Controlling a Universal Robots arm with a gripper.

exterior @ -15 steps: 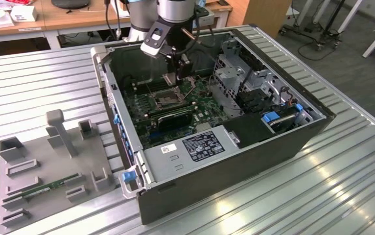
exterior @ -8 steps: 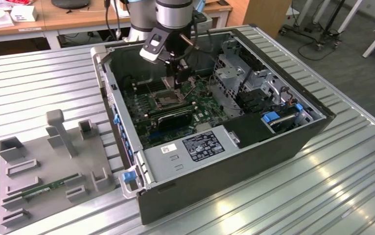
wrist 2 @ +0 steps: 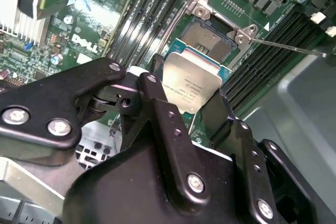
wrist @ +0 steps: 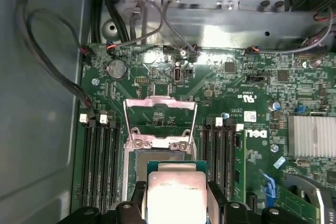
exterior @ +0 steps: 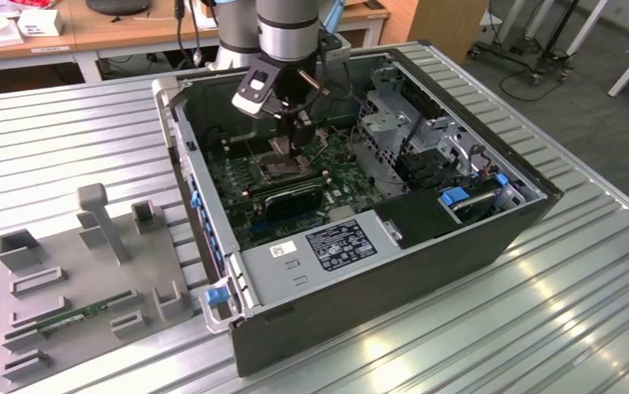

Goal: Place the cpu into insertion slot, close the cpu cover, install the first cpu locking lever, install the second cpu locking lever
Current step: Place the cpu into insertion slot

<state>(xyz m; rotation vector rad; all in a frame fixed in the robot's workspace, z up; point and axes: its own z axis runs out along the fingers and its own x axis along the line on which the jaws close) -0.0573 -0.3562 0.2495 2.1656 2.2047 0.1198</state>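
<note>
Black fingers (wrist 2: 157,103) of the end effector (wrist 2: 186,98) are clamped on two opposite edges of the cpu (wrist 2: 191,82), its silver face showing in both wrist views. From the exterior view, the arm (exterior: 287,33) reaches straight down into the open computer case (exterior: 402,271) on the table (exterior: 577,328). The chip hangs tilted at the edge of the insertion slot (wrist: 157,158); I can't tell if they touch. The cpu cover (wrist: 157,141) stands raised behind it. Memory slots (wrist: 100,161) flank the socket, and a thin lever (wrist 2: 289,46) juts aside.
</note>
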